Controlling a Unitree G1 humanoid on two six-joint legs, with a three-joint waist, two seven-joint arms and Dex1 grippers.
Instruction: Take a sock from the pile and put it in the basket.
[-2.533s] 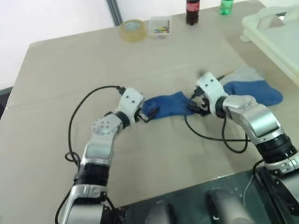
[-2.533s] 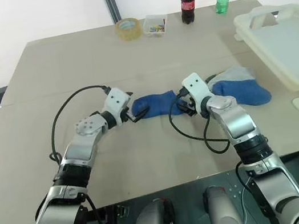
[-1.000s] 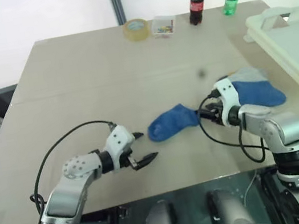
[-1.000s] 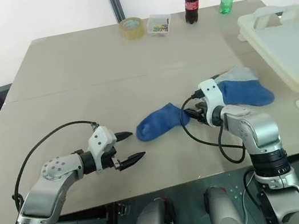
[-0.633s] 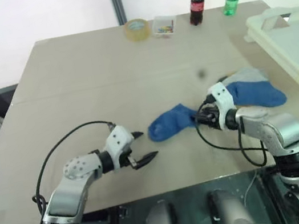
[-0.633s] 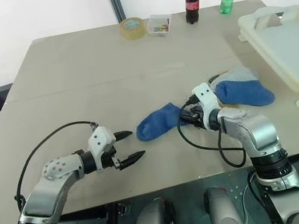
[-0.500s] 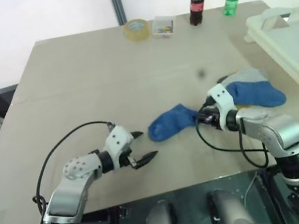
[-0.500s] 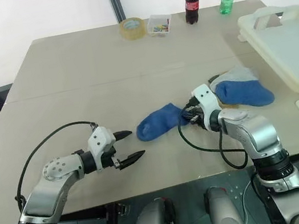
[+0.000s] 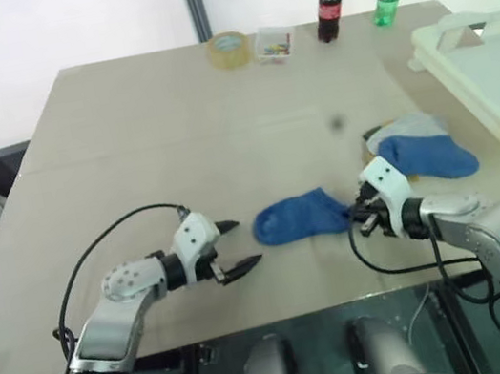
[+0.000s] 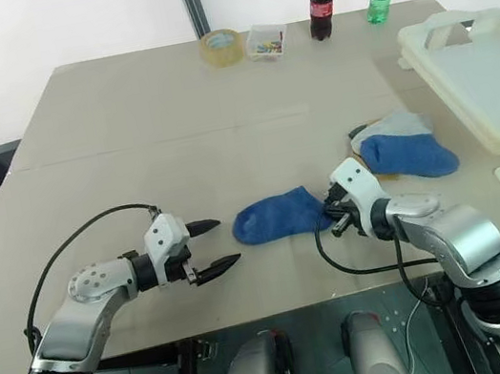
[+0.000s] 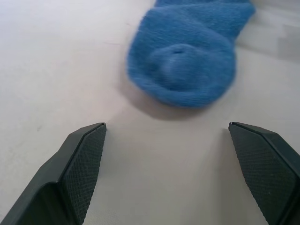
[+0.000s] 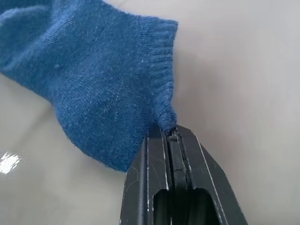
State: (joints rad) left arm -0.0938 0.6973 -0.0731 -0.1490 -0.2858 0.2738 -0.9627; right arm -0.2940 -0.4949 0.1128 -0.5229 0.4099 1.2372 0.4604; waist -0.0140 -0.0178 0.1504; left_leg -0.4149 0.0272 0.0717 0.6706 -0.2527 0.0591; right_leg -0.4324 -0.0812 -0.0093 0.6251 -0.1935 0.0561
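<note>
Right gripper (image 10: 335, 216) is pinched closed on the cuff edge of the blue sock (image 10: 274, 216); the wrist view shows only a thin fold of fabric between the tips, with the rest of the sock lying flat on the table (image 9: 171, 123). Left gripper (image 9: 229, 246) is spread wide and empty, tips just short of the sock's toe end. The pile (image 10: 400, 149) sits near the right edge, well apart from the held sock; the basket (image 10: 481, 78) is beyond it at the far right. Risks: the grip is marginal, so the cuff could slip out on lift or during the swing to the basket; dragging rather than lifting could snag the sock on the pile or on the basket rim. The left gripper is not close enough to catch the toe if it shuts. Hard to tell: how deep the cuff sits in the jaws, what lies under the pile's top blue and grey socks, and the basket's right side, which is cut off.
</note>
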